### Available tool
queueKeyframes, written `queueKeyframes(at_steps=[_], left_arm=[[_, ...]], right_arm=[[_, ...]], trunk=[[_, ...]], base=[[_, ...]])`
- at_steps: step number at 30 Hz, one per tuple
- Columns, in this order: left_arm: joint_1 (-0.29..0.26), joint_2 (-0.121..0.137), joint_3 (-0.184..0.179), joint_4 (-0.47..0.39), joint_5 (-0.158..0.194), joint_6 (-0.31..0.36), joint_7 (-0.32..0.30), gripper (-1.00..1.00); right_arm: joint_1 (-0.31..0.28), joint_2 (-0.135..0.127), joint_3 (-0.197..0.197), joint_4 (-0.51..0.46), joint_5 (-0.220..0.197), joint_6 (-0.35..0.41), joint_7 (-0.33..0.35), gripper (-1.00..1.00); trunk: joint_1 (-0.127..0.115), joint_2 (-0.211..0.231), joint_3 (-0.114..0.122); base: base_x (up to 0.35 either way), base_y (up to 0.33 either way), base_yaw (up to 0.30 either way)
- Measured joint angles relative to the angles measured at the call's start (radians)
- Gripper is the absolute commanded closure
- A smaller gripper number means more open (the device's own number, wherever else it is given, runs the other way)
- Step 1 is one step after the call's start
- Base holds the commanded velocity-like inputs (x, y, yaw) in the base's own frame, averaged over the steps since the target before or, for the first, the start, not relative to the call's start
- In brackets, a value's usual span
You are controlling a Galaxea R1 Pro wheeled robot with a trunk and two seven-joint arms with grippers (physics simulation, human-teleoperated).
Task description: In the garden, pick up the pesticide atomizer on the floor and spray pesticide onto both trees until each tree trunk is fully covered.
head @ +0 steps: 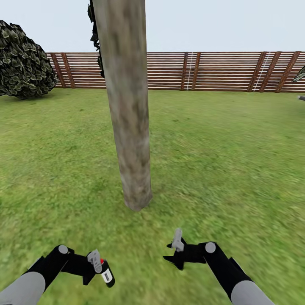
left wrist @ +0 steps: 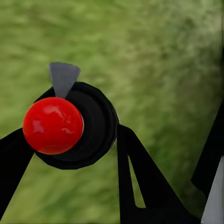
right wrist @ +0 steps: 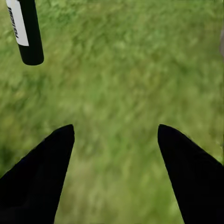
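Observation:
A thick mottled grey-brown tree trunk (head: pixel 129 118) rises from the grass straight ahead, its base just beyond my arms. At the lower left, my left gripper (head: pixel 98 270) is shut on the pesticide atomizer (head: pixel 106 273), a black canister with a white label and a red top. In the left wrist view the atomizer (left wrist: pixel 70 123) shows end-on, red cap and grey nozzle between the black fingers (left wrist: pixel 140 182). My right gripper (head: pixel 174 250) hangs open over bare grass at the lower right. The right wrist view catches the atomizer's body (right wrist: pixel 25 30) beyond its spread fingers (right wrist: pixel 39 172).
Green lawn (head: pixel 220 161) spreads on all sides of the trunk. A brown slatted fence (head: pixel 203 71) closes the far side. A dark leafy bush (head: pixel 23 61) stands at the far left, and a bit of another plant (head: pixel 300 75) pokes in at the right edge.

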State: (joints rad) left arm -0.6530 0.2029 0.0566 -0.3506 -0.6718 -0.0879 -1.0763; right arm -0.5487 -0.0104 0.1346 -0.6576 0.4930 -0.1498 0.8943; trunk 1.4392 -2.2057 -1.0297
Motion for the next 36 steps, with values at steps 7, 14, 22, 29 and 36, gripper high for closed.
queueKeyframes(at_steps=[7,14,22,29,36], left_arm=[[-0.004,-0.029,-0.036,-0.012,-0.002,0.002,-0.004,1.00],[-0.008,-0.077,-0.073,-0.045,-0.007,0.027,-0.026,1.00],[-0.008,-0.117,-0.118,-0.066,-0.010,0.034,-0.030,1.00],[-0.008,-0.144,-0.176,-0.067,-0.009,0.035,-0.028,1.00],[-0.008,-0.167,-0.202,-0.068,-0.008,0.036,-0.028,1.00]], right_arm=[[-0.002,0.027,0.003,-0.001,0.040,-0.001,0.023,1.00],[-0.005,0.055,0.003,-0.002,0.062,-0.001,0.024,1.00],[-0.006,0.097,0.003,-0.007,0.115,-0.001,0.025,1.00],[-0.006,0.114,0.003,-0.030,0.120,-0.001,0.049,1.00],[-0.006,0.127,0.004,-0.032,0.121,-0.001,0.056,1.00]], trunk=[[0.000,0.000,0.000],[0.000,0.000,0.000],[0.000,0.000,0.000],[0.000,0.000,0.000],[0.000,0.000,0.000]], base=[[0.000,0.000,0.000],[0.000,0.000,0.000],[0.000,0.000,0.000],[0.000,0.000,0.000],[0.000,0.000,0.000]])
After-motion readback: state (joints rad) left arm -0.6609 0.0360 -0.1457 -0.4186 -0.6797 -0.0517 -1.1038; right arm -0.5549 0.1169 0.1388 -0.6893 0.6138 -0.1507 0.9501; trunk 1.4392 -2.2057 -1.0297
